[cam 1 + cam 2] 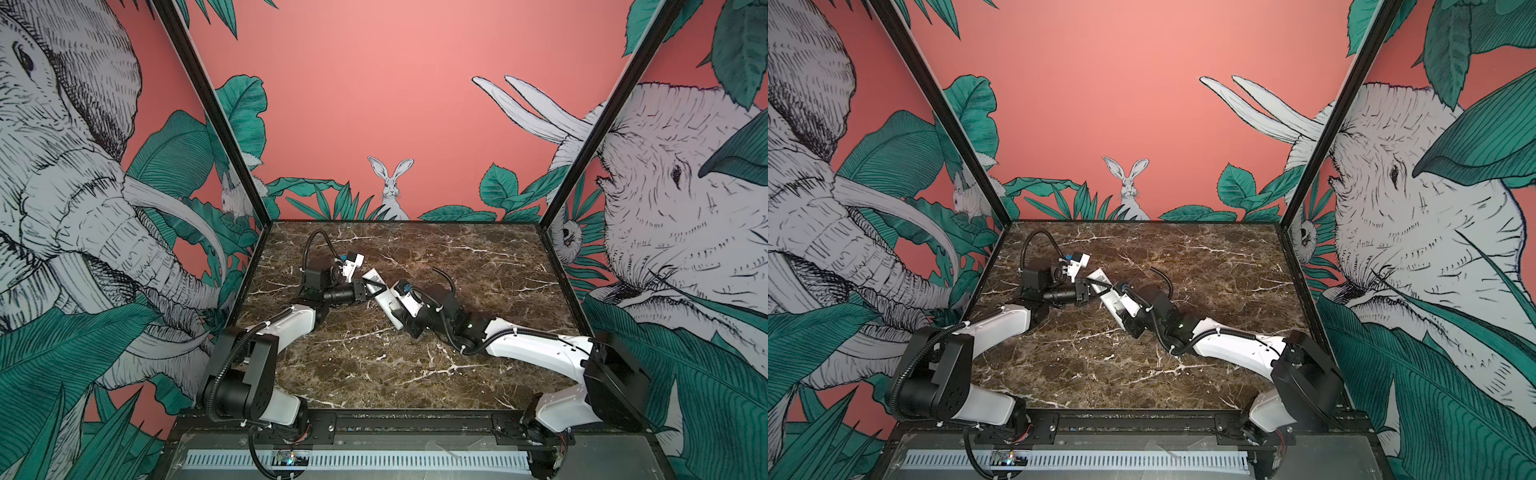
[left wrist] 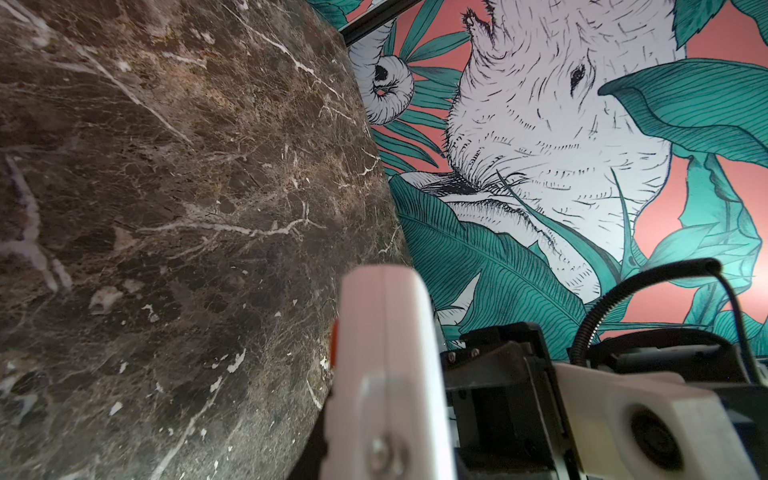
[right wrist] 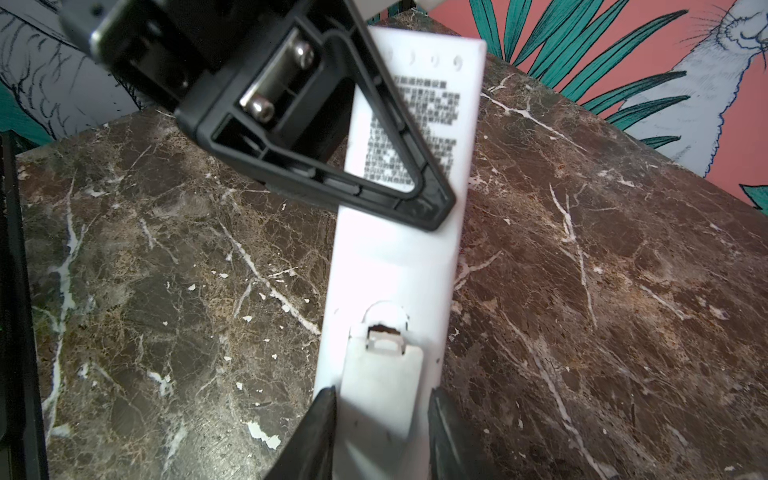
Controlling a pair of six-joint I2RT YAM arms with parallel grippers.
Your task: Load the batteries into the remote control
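Note:
The white remote control [image 1: 383,300] [image 1: 1109,296] is held back-up in the air, slanting over the middle of the marble table in both top views. My left gripper [image 1: 371,287] [image 3: 428,203] is shut on the remote's far half, and one black triangular finger crosses its printed label. In the left wrist view the remote [image 2: 382,316] shows edge-on. My right gripper [image 3: 382,399] hangs over the near end, its fingers apart on either side of the battery cover [image 3: 386,374]. A dark slit shows at the cover's latch. The batteries are hidden.
The brown marble table [image 1: 374,365] has printed walls on three sides, with black frame posts [image 1: 216,124] at the back corners. Both arms reach in from the front rail [image 1: 374,419], and their wrists almost meet mid-table.

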